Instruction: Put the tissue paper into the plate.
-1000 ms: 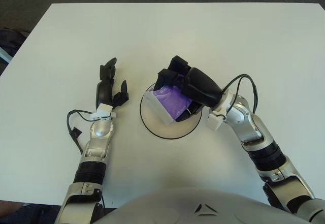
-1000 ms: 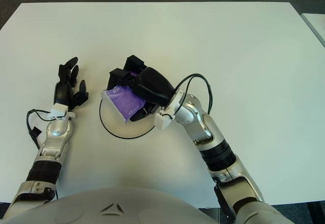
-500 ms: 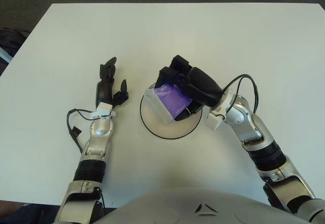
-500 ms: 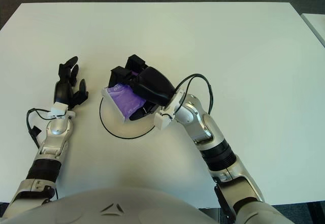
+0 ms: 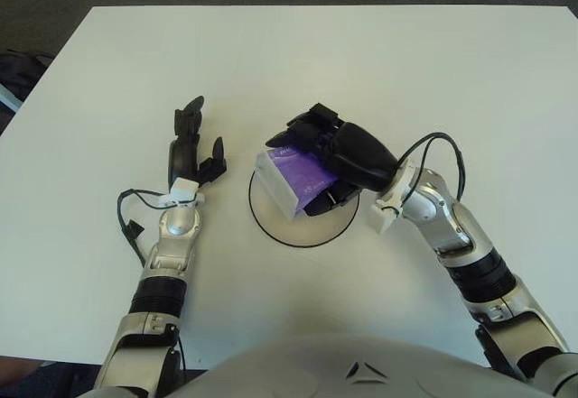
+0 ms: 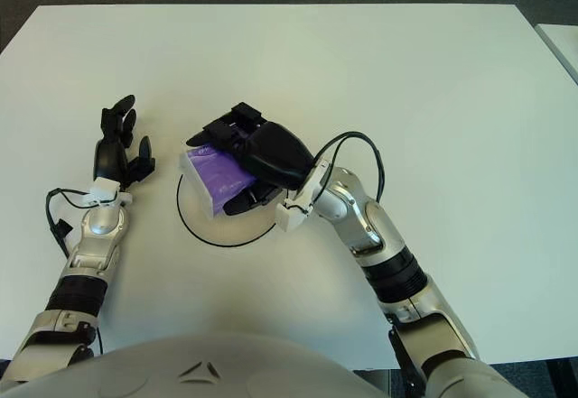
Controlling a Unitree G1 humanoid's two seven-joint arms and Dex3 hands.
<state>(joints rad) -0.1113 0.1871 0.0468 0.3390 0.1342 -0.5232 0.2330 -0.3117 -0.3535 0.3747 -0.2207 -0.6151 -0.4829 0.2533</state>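
Holding tissue paper [image 5: 296,175] over plate [image 5: 271,225]
Right robot hand [image 5: 336,145] pinching the pack (purple); left robot hand [image 5: 188,150] spread, idling left of it.

Plate [image 5: 271,228] is sitting near the middle of the table [image 5: 379,64], slightly toward the robot's side. Tissue pack [image 5: 291,178] is lying over the plate's 11-to-12 o'clock part, its far-left end overhanging the rim. Right hand [image 5: 336,150] is sitting at the pack's 3 o'clock, over the plate's 1 o'clock edge, fingers [image 5: 307,125] reaching across the pack's far side and thumb showing at its near side; the right arm is trailing off toward 4 o'clock. Left hand [image 5: 188,150] is showing at the plate's 9-to-10 o'clock, apart from the rim, fingers pointing toward 12.
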